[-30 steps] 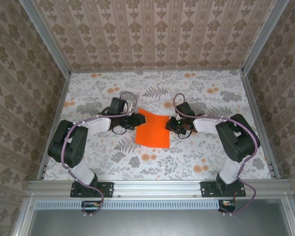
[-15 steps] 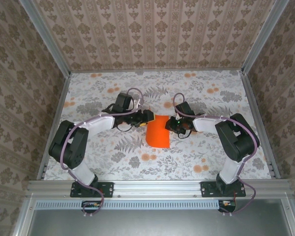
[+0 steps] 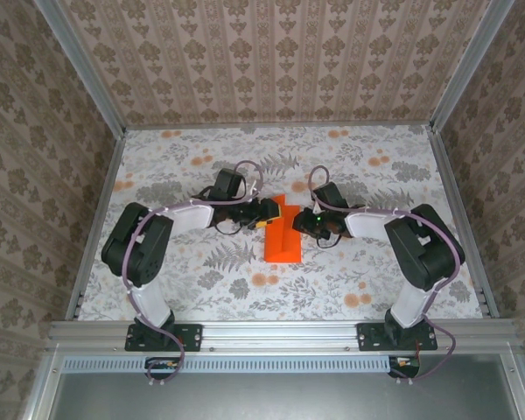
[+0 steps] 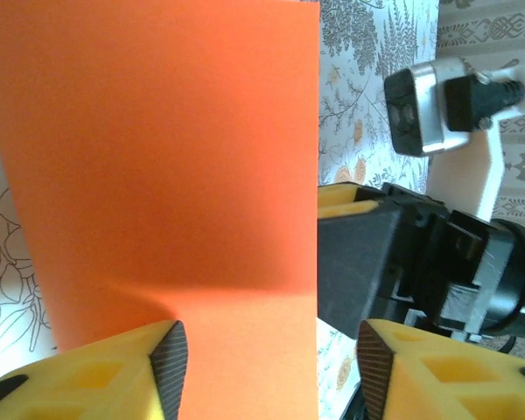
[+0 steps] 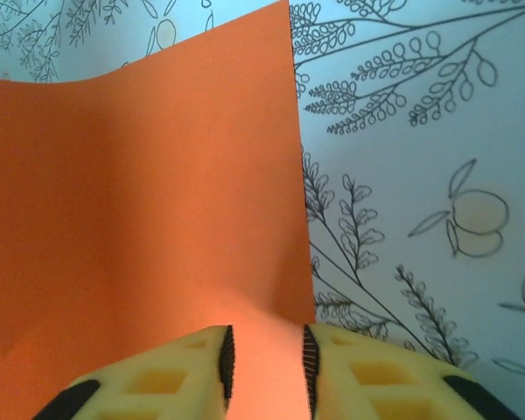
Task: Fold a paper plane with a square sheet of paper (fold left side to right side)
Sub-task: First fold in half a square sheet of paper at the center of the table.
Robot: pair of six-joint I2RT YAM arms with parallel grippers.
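Note:
The square sheet of paper point(image 3: 283, 243), bright orange, lies mid-table doubled over into a narrow upright strip, not a paper plane; its upper part stands raised. My left gripper point(image 3: 267, 215) is at the strip's upper left, my right gripper point(image 3: 303, 219) at its upper right, the two almost meeting. In the left wrist view the paper point(image 4: 157, 157) spans from the left finger partway across the wide-open left gripper point(image 4: 271, 367), short of the right finger. In the right wrist view the paper point(image 5: 140, 201) curves upward and runs into the narrow gap of my right gripper point(image 5: 265, 367), whose pads stand slightly apart.
The tabletop point(image 3: 376, 175) has a grey fern and pale orange flower print. Patterned walls and aluminium rails point(image 3: 455, 201) box it in on three sides. The right arm's black wrist point(image 4: 394, 262) sits close in front of my left fingers.
My left gripper has swung rightward, carrying the paper's left side over onto the right. The wide flat sheet is now a narrow strip. The right gripper has stayed in place.

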